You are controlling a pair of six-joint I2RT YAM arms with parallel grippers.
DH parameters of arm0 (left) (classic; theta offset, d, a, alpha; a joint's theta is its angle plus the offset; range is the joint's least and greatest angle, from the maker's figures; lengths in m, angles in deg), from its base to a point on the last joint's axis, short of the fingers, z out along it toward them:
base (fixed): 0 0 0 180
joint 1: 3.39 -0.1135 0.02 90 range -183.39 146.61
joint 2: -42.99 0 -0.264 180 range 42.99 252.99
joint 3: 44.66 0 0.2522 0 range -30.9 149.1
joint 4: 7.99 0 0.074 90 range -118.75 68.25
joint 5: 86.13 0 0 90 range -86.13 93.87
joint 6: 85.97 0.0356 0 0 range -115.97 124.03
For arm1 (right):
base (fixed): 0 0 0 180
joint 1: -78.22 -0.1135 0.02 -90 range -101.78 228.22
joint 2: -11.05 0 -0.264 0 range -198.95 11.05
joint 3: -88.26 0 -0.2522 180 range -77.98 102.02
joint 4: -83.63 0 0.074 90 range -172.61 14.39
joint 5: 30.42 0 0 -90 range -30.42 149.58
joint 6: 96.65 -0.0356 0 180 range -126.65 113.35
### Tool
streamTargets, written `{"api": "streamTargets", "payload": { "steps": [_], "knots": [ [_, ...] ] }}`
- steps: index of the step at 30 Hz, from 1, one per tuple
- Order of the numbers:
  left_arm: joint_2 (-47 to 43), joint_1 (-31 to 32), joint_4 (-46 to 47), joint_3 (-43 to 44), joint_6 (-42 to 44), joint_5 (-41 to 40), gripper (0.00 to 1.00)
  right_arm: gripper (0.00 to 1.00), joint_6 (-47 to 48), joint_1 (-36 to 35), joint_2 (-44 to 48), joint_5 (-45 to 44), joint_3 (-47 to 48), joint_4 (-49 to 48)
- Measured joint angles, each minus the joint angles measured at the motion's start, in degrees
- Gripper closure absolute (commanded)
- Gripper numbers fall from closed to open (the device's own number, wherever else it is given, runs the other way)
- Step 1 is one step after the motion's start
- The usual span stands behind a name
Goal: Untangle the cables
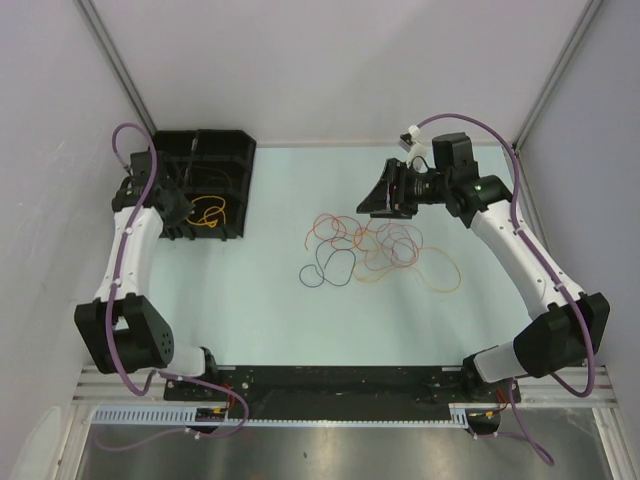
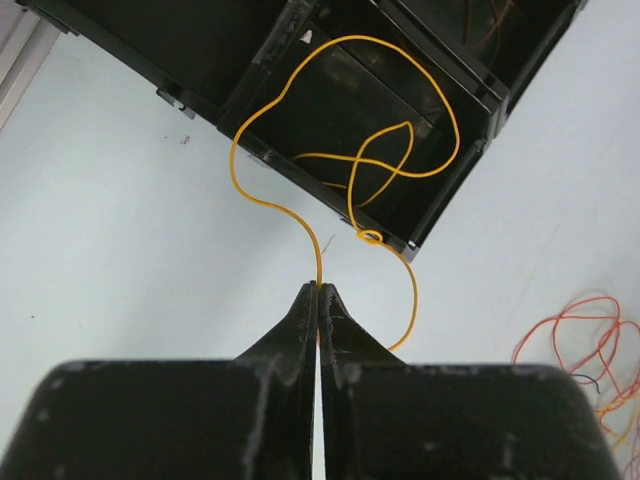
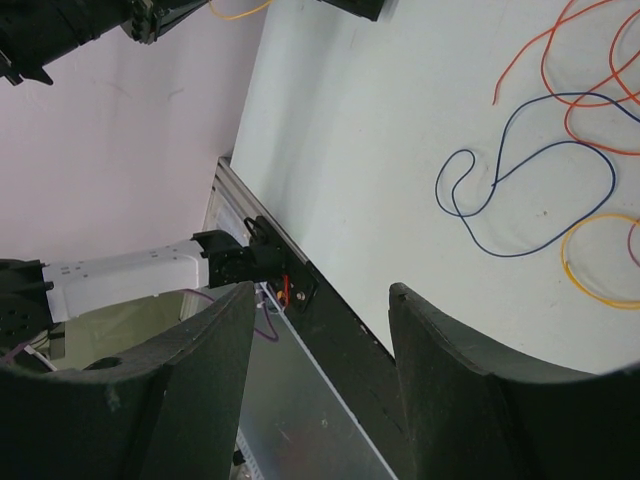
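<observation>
1. Setting: a pale green worktop [image 1: 280, 300] inside a grey-walled enclosure. A black plastic compartment bin [image 1: 225, 150] sits at its far left corner.
2. Left end effector [image 2: 319, 290]: pinched tight on a thin yellow cable [image 2: 319, 262], held just outside the bin. The cable's loops lie over and into one compartment.
3. Right end effector [image 3: 320, 300]: spread wide and holding nothing. It hangs above the worktop just beyond the far edge of the heap.
4. Heap: a tangle of thin cables [image 1: 385, 250] lies mid-worktop, well apart from the bin. Red, orange, yellow and pinkish strands cross one another. A dark blue cable [image 3: 497, 180] lies at the near-left fringe, largely clear of the rest.
5. Progress, as judged: early. One cable is separated and nearly binned but not yet released, and the bulk is left to sort.
6. Count:
   - one bin;
   - two arms;
   - one cable in hand;
   - at least five strands in the heap — the overlaps prevent an exact tally;
   - possibly an orange strand in a neighbouring compartment — too little shows to confirm.
</observation>
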Motion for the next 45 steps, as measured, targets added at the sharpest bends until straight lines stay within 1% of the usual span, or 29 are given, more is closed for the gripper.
{"api": "streamTargets", "payload": {
  "steps": [9, 18, 25, 28, 29, 30, 31, 33, 34, 37, 40, 45],
  "knots": [
    [3.52, 0.0, -0.31, 0.92, -0.04, -0.24, 1.0, 0.4, -0.33, -0.15, 0.0, 0.02, -0.2, -0.17],
    [9.86, 0.2, 1.46, 6.32, -0.2, 0.22, 1.0, 0.39, -0.31, 0.37, 0.0, 0.02, -0.2, -0.28],
    [14.73, 0.37, 2.91, 8.22, -0.63, 0.81, 0.98, 0.4, -0.22, 1.84, -0.04, -0.02, -0.2, 0.48],
    [17.46, 0.57, 3.67, 8.72, -0.92, 1.44, 0.92, 0.4, -0.07, 2.21, -0.15, -0.04, -0.17, 0.79],
    [18.45, 0.66, 3.96, 8.96, -1.11, 1.62, 0.84, 0.4, 0.0, 2.34, -0.26, -0.07, -0.15, 0.94],
    [19.5, 0.74, 4.31, 9.2, -1.22, 1.79, 0.8, 0.4, 0.07, 2.43, -0.44, -0.07, -0.09, 1.07],
    [20.76, 0.83, 4.42, 9.6, -1.53, 2.08, 0.69, 0.4, 0.15, 2.45, -0.61, -0.07, -0.07, 1.14],
    [22.67, 0.96, 4.72, 10.27, -1.49, 2.89, 0.53, 0.4, 0.22, 2.51, -1.05, -0.09, 0.04, 1.53],
    [23.37, 1.07, 4.74, 10.51, -1.64, 3.15, 0.38, 0.4, 0.26, 2.51, -1.27, -0.11, 0.15, 1.92],
    [23.47, 1.68, 4.83, 10.54, -1.7, 3.37, 0.24, 0.4, 0.39, 2.56, -1.7, -0.24, 0.39, 2.45],
    [22.18, 2.67, 5.09, 10.54, -1.77, 3.28, 0.19, 0.4, 0.42, 2.56, -1.79, -0.26, 0.5, 2.64],
    [18.45, 6.4, 3.89, 11.93, -1.46, 0.96, 0.17, 0.4, 0.42, 2.54, -2.38, -0.24, 0.79, 2.67]
  ]
}}
